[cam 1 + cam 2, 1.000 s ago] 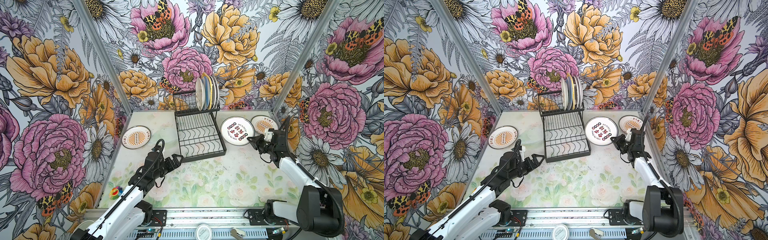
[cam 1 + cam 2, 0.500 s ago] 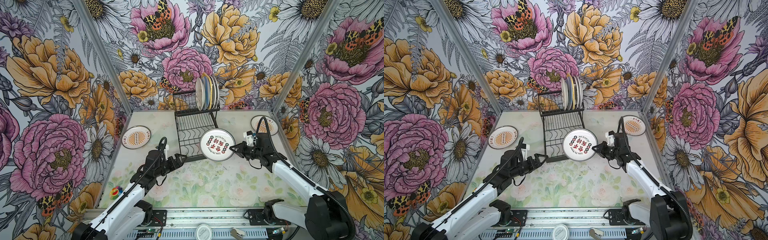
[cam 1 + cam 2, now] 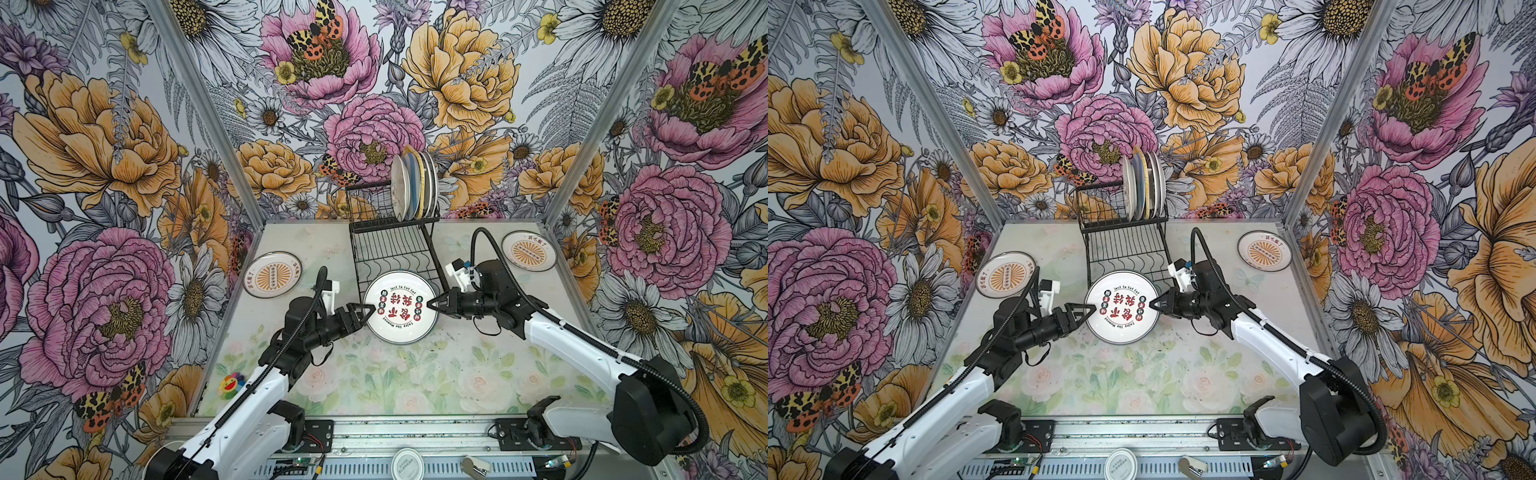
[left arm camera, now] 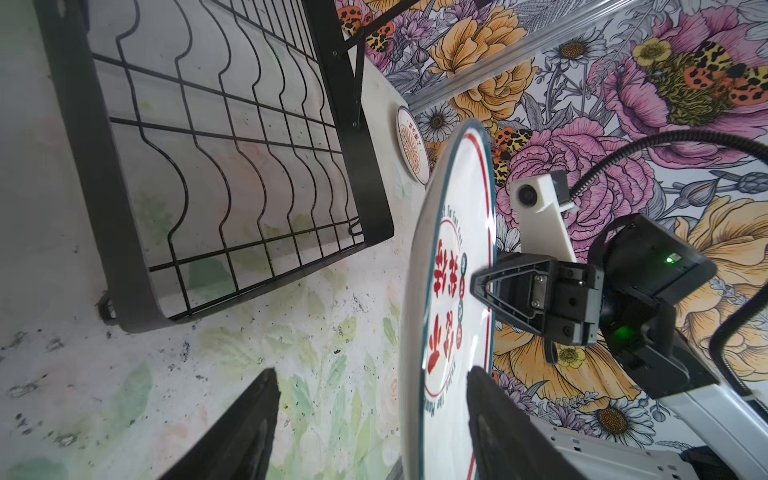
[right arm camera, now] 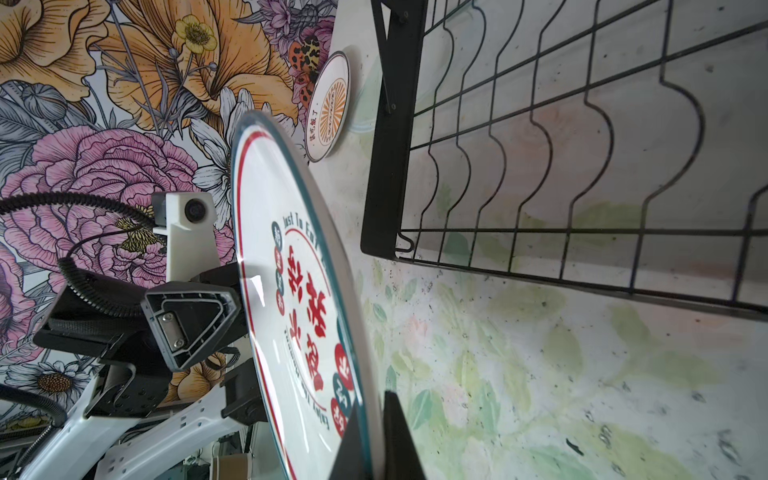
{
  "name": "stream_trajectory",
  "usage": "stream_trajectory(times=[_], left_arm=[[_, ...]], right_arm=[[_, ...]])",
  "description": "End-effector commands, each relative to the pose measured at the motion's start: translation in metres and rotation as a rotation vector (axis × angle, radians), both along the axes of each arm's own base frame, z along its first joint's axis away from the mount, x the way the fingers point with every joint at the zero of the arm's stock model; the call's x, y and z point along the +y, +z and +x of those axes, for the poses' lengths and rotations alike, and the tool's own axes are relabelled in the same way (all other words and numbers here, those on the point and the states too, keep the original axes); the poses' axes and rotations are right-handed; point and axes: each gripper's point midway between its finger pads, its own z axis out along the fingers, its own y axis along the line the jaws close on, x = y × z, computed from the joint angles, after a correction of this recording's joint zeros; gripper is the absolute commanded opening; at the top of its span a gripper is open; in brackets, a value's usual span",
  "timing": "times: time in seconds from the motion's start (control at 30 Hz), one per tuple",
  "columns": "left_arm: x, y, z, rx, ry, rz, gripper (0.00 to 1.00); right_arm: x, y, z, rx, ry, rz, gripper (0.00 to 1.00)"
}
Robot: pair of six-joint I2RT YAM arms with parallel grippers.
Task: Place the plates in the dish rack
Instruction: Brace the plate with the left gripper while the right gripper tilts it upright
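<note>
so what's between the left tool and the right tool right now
The red-character plate: the right tool pinches one rim, the open left tool straddles the opposite rim. Both top views show it.

1. "Just To Eat Eat" is printed along the upper rim of the red-lettered plate, mid-frame in both top views.
2. "Enjoy The Moment" is printed upside down along its lower rim.
3. Large red Chinese characters at its middle can be made out.
4. "该吃饭了" is read on the right sunburst plate. The characters on the left sunburst plate are too small.
5. Print on the white lid, at the bottom edge, is illegible.
</note>
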Motion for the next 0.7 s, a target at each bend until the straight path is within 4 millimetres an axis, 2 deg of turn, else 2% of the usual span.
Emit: stream_trajectory(times=[0.0, 0.23, 0.57, 0.6, 0.67], left_arm=[[-0.003, 0.026, 0.000, -0.079, -0.036, -0.038, 0.63], [-0.006, 0.028, -0.003, -0.074, -0.064, -0.049, 0.39], [-0.008, 0.030, -0.007, -0.068, -0.077, -0.062, 0.00], [-0.007, 0.030, -0.007, -0.067, -0.075, -0.065, 0.00], [-0.007, 0.032, -0.008, -0.072, -0.075, -0.077, 0.00]], right_arm=[[0.017, 0.025, 0.000, -0.085, 0.084, 0.054, 0.00], [0.030, 0.025, -0.007, -0.085, 0.144, 0.060, 0.00], [0.040, 0.028, -0.012, -0.103, 0.197, 0.070, 0.00], [0.041, 0.031, -0.013, -0.111, 0.209, 0.077, 0.00], [0.043, 0.036, -0.016, -0.129, 0.241, 0.094, 0.11]])
